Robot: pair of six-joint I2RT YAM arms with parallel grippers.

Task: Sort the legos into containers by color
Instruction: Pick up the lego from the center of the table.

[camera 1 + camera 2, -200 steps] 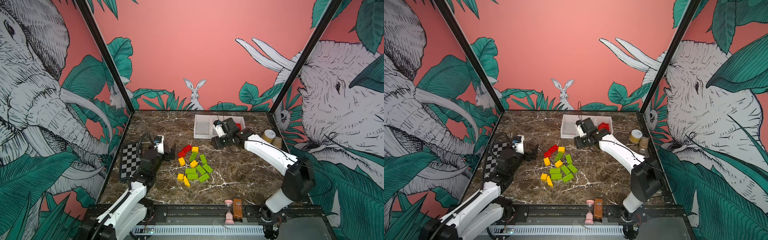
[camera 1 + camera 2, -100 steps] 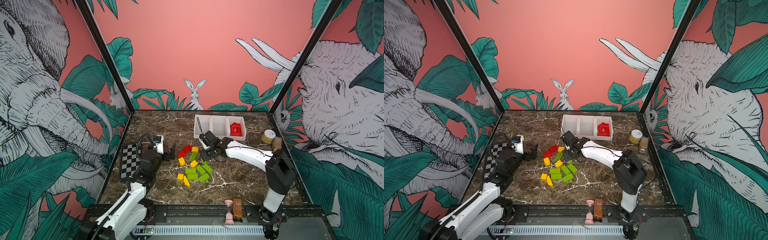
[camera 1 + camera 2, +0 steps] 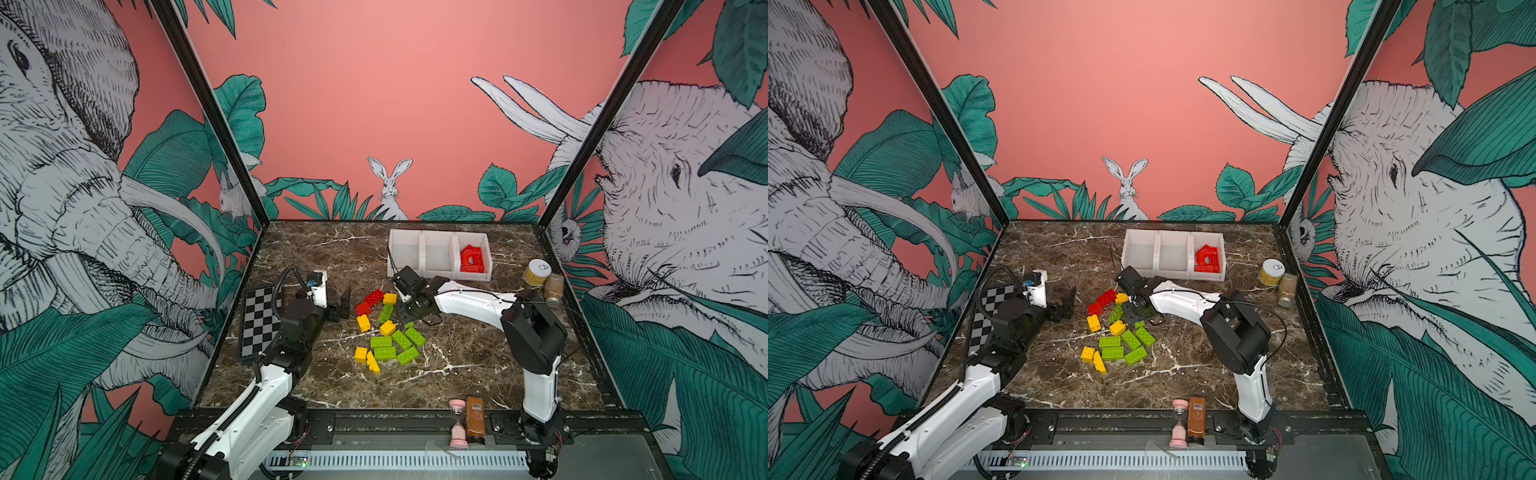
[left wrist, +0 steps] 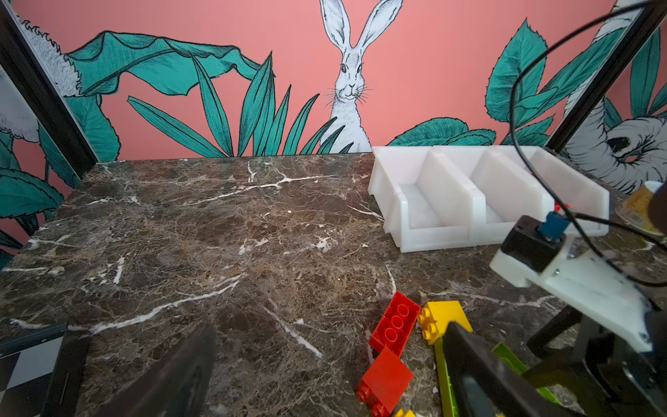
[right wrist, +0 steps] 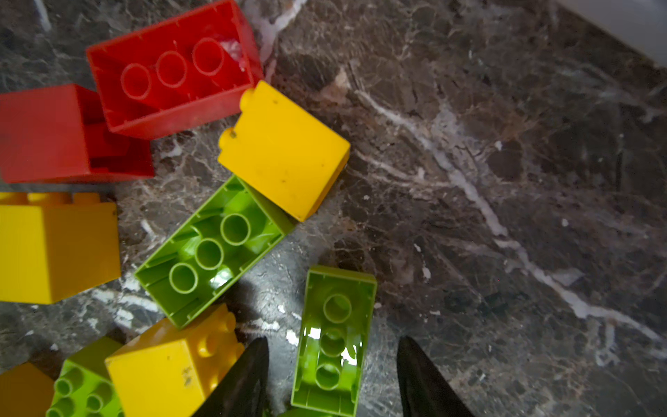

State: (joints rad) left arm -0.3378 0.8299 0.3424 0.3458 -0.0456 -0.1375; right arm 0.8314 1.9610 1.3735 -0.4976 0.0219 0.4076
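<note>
Right pincer (image 5: 330, 346) was partly spread, jaws either side of a lime green brick (image 5: 335, 289) lying hollow side up. There were gaps on both sides, so it wasn't pinching yet. That brick sat at the edge of the lego pile (image 3: 386, 332) nearest the containers (image 3: 438, 273), on the counter (image 3: 457, 365) just in front of them.

Change: a second ago this arm was up in front of the containers' middle compartment. It had since swung back down to the pile, and the red arch (image 3: 471, 259) lay in the right-end compartment in plain view. My read: red drop done, green pick starting.

The other two compartments showed nothing in them. Two red bricks (image 3: 374, 297), the yellows (image 3: 388, 327) and the remaining greens lay unsorted in front of the containers.

Left pincer (image 3: 340, 305) was fully spread and empty, well apart from the containers at the pile's far side, and hadn't moved.
</note>
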